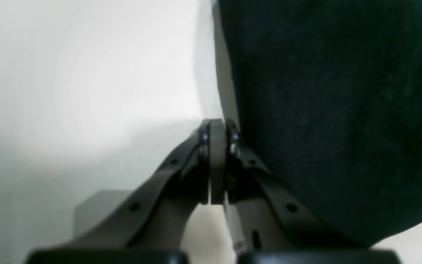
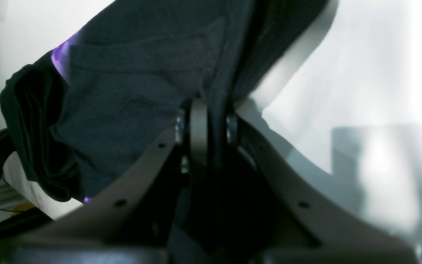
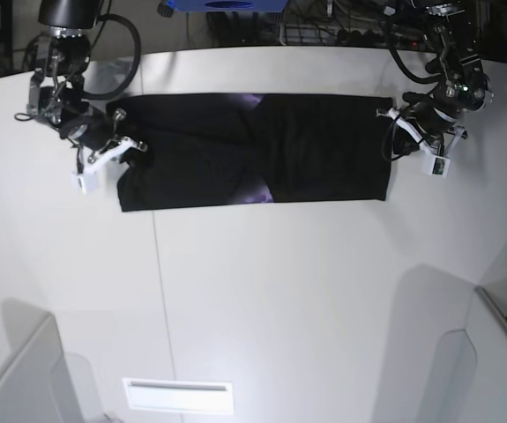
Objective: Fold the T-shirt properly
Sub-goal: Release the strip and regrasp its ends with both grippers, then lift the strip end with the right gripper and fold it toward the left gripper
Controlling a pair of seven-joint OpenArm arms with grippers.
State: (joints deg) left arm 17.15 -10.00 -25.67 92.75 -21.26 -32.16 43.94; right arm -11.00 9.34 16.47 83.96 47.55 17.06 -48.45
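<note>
Shirt (image 3: 253, 150) lies folded into a long black band across the far side of the white desk (image 3: 279, 291). Right jaws (image 2: 203, 124) pinch cloth at one end; left jaws (image 1: 216, 146) are pressed together beside the other end.

The T-shirt (image 3: 253, 150) is black knitted cloth, matt, with a fine rough weave that shows close up; a small purple print patch looks smoother. The tabletop (image 3: 279, 291) is white, smooth and slightly shiny. The fingers (image 1: 216, 161) look like dark matt plastic with small metal screws
</note>
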